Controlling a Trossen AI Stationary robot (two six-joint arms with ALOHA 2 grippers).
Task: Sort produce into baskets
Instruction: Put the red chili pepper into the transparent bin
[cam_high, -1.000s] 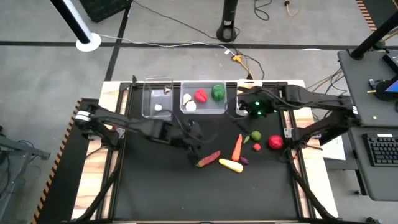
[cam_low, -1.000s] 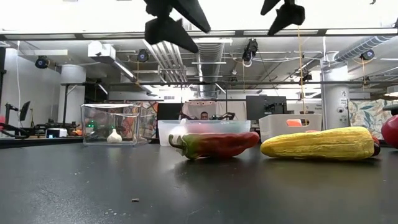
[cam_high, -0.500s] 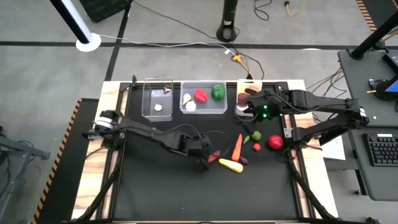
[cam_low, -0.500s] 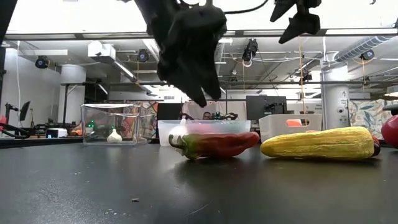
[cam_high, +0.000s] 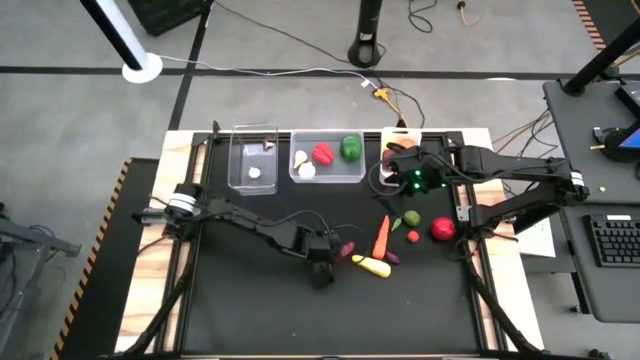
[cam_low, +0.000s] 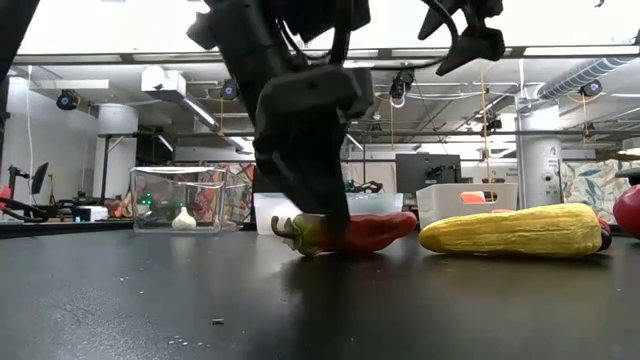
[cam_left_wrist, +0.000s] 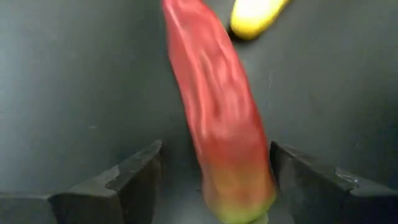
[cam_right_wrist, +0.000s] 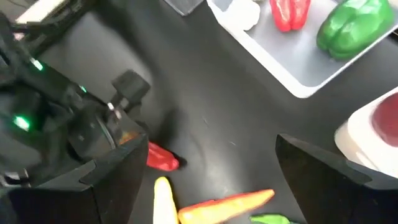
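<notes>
A long red pepper (cam_left_wrist: 217, 118) with a green stem end lies on the black table beside a yellow squash (cam_high: 372, 266). My left gripper (cam_left_wrist: 214, 149) is open and low over the pepper's stem end. Its fingers stand on either side of the pepper with a gap at each side. In the low view my left gripper (cam_low: 310, 200) hides the pepper's middle part. My right gripper (cam_right_wrist: 211, 168) is open and empty, up by the white bin (cam_high: 392, 150). The narrow clear bin (cam_high: 252, 150) holds a garlic. The wider clear bin (cam_high: 328, 172) holds garlic, a red pepper and a green pepper.
An orange carrot (cam_high: 382, 235), a purple bit (cam_high: 392, 257), a small green piece (cam_high: 411, 217), a small red piece (cam_high: 413, 236) and a round red fruit (cam_high: 442, 229) lie right of the pepper. The three bins stand in a row along the far edge.
My left gripper has gone toward the table's near right and come down from high above the table. Its open fingers now stand on either side of the red pepper's stem end. The pepper has not moved.
</notes>
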